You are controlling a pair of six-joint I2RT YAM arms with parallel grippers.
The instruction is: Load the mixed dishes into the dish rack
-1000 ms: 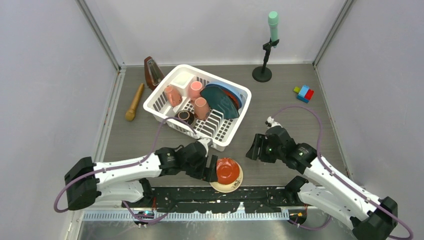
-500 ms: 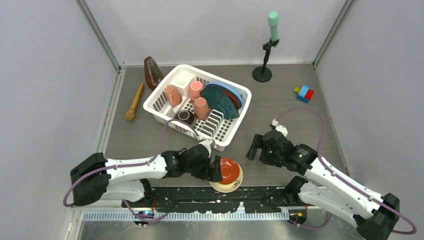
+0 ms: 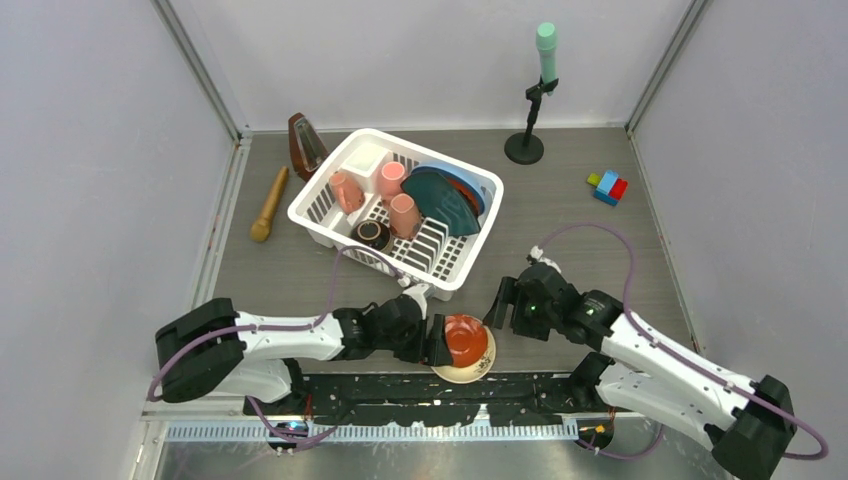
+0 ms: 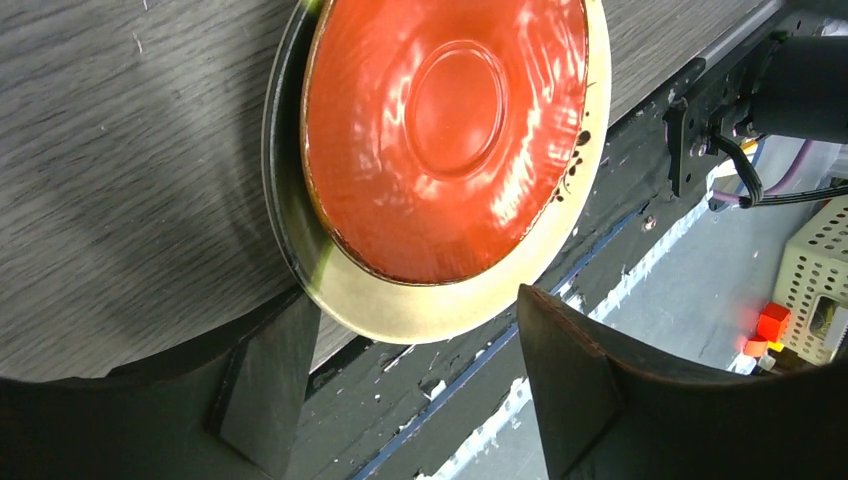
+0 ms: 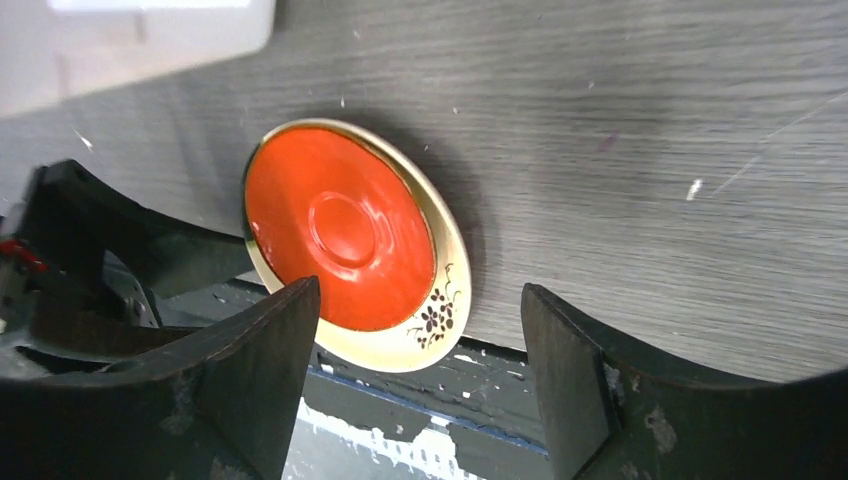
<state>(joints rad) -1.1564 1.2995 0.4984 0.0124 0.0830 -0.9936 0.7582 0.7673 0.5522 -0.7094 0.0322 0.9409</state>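
The red saucer [image 3: 462, 338] lies on the cream saucer [image 3: 466, 372] at the table's near edge. My left gripper [image 3: 437, 341] is open at their left rim. In the left wrist view the gripper [image 4: 412, 300] has the cream saucer's rim [image 4: 440, 312] just between its tips, under the red saucer [image 4: 445, 130]. My right gripper [image 3: 500, 306] is open and empty just right of the saucers, and its wrist view [image 5: 420, 290] looks down on the red saucer [image 5: 340, 230] and the cream saucer [image 5: 432, 330]. The dish rack [image 3: 468, 268] holds pink mugs [image 3: 403, 215], the brown bowl [image 3: 371, 234], the dark teal plate [image 3: 440, 205] and the light blue plate [image 3: 472, 186].
A brown metronome [image 3: 305, 143] and a wooden pestle [image 3: 269, 203] lie left of the rack. A black stand with a green top [image 3: 540, 90] is at the back. Coloured blocks [image 3: 608, 186] sit at the right. A black rail [image 3: 380, 387] runs along the near edge.
My left gripper has slid right against the saucers, nudging them slightly right. My right gripper has moved slightly nearer, close to the saucers.
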